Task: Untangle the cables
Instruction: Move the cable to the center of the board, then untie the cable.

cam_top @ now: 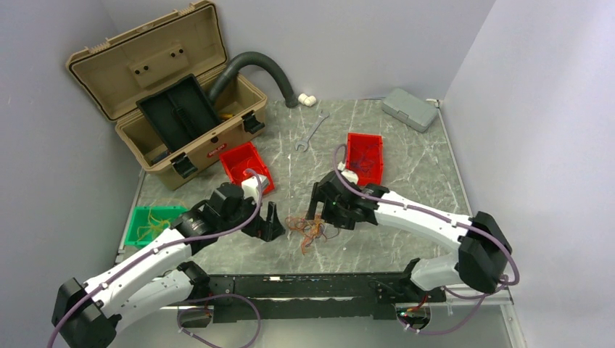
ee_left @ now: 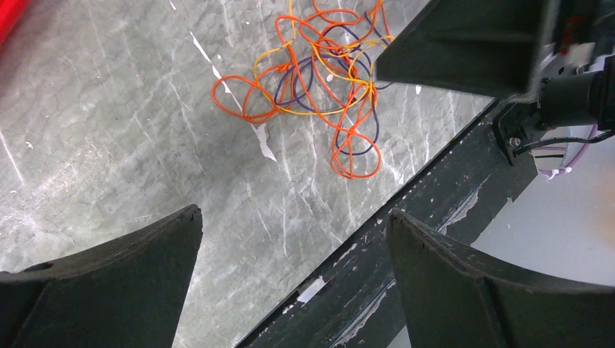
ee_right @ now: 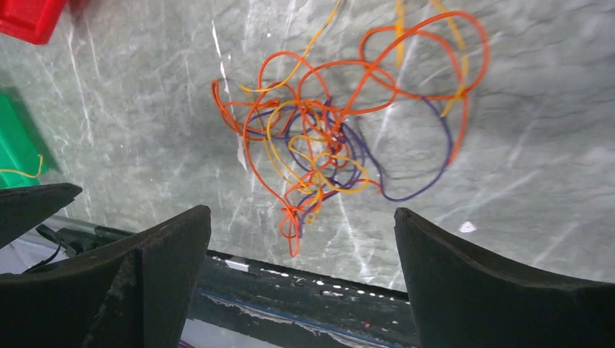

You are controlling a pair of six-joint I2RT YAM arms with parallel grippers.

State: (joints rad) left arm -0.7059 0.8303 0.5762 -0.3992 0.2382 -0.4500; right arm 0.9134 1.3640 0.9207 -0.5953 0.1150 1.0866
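the cables (cam_top: 310, 228) lie knotted on the surface (cam_top: 406, 181) between the arms. the right fingers (ee_right: 145, 275), spread wide and empty, have the knot centred just beyond their tips, so that arm looks better placed. the left fingers (ee_left: 109, 275), also spread and empty, see it ahead and off to one side (partly behind the right arm). no clear long axis. the black rail (cam_top: 312, 284) runs near.

Overhead view faces down; both close wrist views share the cables (ee_right: 319, 156).
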